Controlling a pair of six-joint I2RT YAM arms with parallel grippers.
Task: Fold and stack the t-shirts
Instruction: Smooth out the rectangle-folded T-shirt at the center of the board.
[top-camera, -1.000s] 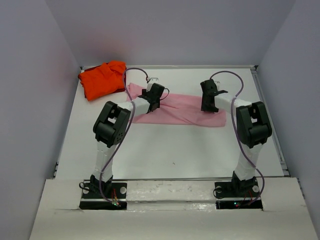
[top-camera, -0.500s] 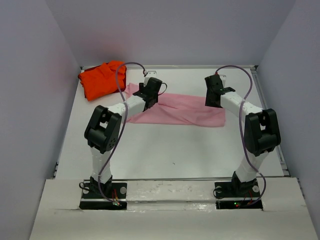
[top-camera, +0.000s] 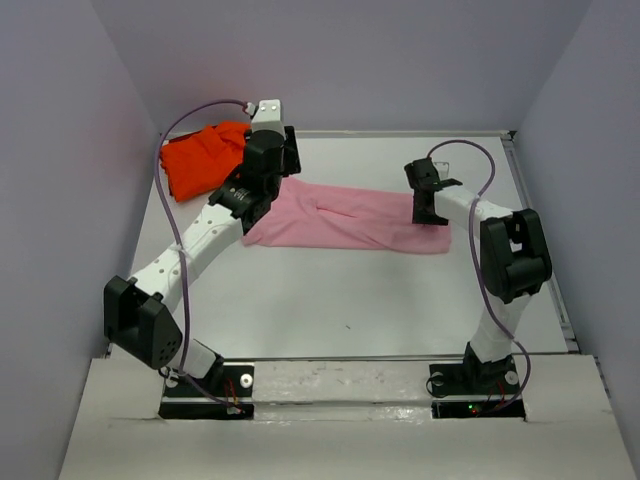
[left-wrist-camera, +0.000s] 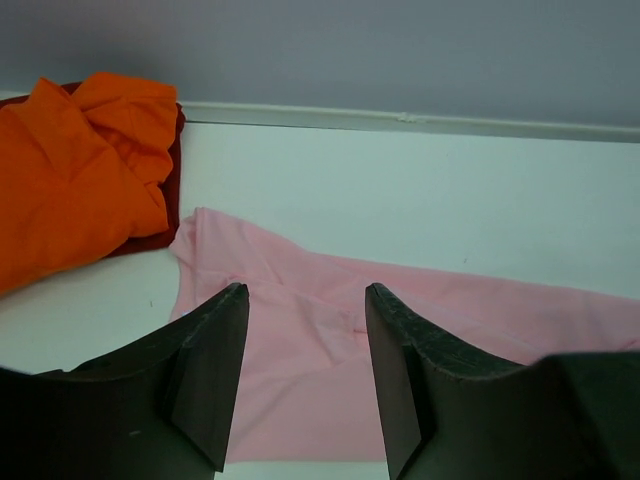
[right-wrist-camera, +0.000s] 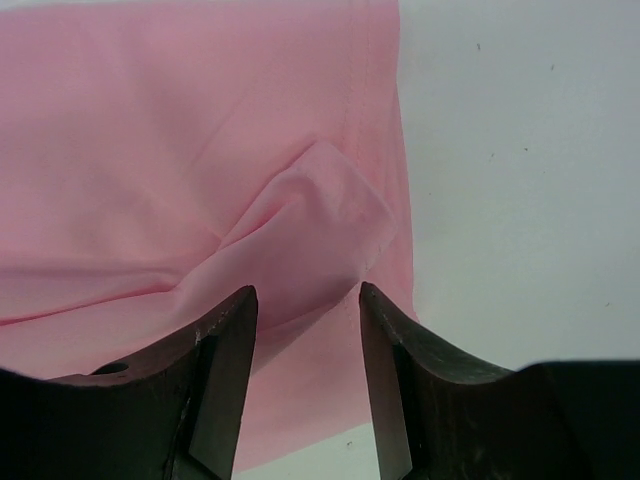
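Orange-red t-shirt (top-camera: 200, 160): bunched in a heap at the far left corner of the table (top-camera: 350, 290), unfolded, where it lay a second ago, untouched; left gripper (left-wrist-camera: 305, 300): a second ago low over the left part of the pink cloth, now lifted clear and swung out toward the far left, hanging above the gap between the two garments, fingers apart with nothing between them, the orange heap to its left and the pink shirt's left end under it in the wrist view; pink t-shirt (top-camera: 350, 215): mid-table, folded into a long band running left to right, lying much as before, left end just beside the orange heap without clearly touching it, some diagonal creases left near the middle; right gripper (right-wrist-camera: 305, 300): close to its place of a second ago, low over the band's right end, fingers apart on either side of a small raised pucker of pink cloth by the hem, not clamped on it; reading: the left arm's withdrawal suggests its hold on the pink shirt is finished and that end is laid down, while the right end looks not yet smoothed; the band likely needs a further fold across its length, and the orange shirt's folding and the stacking are not begun
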